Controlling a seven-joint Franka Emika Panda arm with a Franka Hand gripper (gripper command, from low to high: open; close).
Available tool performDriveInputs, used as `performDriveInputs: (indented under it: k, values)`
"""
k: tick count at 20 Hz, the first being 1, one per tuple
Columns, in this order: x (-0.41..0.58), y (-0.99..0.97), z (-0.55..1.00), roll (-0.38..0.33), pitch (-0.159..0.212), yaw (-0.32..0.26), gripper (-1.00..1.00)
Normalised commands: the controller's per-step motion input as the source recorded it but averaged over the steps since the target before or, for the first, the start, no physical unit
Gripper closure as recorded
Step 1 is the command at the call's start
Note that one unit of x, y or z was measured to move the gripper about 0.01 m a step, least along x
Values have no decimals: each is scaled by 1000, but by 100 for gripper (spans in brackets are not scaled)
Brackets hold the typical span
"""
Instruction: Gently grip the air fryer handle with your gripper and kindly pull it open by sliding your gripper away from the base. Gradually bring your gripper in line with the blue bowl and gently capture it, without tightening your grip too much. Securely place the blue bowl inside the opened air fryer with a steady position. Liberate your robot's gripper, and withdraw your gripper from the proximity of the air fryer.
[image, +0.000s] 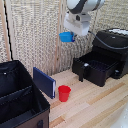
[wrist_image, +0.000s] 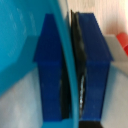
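Pale wooden table (image: 95, 107) carries the air fryer (image: 112, 47), its drawer already pulled out. We hold the blue bowl (image: 66, 36) aloft, well above and away from that drawer, the claw (wrist_image: 70, 75) clenched on its rim. We judge the carry underway; next we bring the bowl over the open drawer and lower it steadily.
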Motion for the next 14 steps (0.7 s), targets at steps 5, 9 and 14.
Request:
performDriveInputs:
  k: [5,9,14]
  values:
    - [61,-1000,31,81,27,0,100]
    - [98,-1000,-9,68,68,0,100]
    - [209,-805,-197,28,134,0,100]
